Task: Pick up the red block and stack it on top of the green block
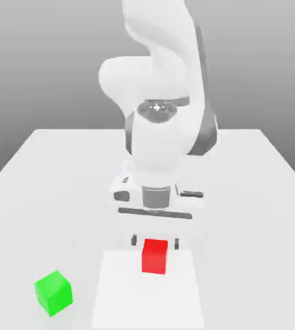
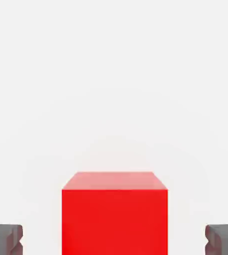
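Beside red block [image 1: 154, 256], green block [image 1: 53, 292], well apart

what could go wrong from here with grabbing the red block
1. The open claw straddles the red block with gaps beside both fingers; uneven closing could nudge or twist it.
2. The green block sits rotated, toward the exterior view's left, so a misaligned placement could slip off.

A big white table [image 1: 53, 187] fills the lower part of the exterior view. It is flat and plain. Behind it, across the top of the frame, is a gray wall [image 1: 40, 58], lighter at the top and darker lower down.
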Robot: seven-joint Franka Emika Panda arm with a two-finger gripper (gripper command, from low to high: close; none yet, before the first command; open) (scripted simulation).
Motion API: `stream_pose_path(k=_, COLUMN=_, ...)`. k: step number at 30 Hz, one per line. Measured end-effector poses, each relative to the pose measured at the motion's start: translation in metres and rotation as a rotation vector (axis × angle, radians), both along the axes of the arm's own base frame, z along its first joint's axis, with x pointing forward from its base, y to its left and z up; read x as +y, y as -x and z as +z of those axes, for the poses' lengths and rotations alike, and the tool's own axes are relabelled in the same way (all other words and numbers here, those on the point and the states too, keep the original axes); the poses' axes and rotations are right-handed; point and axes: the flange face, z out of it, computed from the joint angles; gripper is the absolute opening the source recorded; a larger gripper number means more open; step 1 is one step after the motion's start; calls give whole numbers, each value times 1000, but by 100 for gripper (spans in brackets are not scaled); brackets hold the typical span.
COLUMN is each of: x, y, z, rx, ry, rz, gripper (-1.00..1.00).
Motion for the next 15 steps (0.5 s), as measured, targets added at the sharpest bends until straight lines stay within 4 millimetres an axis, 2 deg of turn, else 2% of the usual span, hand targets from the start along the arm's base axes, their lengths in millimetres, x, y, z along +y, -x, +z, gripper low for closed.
stream_pose_path(k=1, x=0, y=1, z=-6, rx=0, ry=0, rz=1, gripper=-100)
stream_pose_path(k=8, x=0, y=1, z=-6, rx=0, ry=0, rz=0, gripper=-100)
stream_pose_path(k=15, x=1, y=0, z=48, rx=0, ry=1, rz=2, gripper=-100)
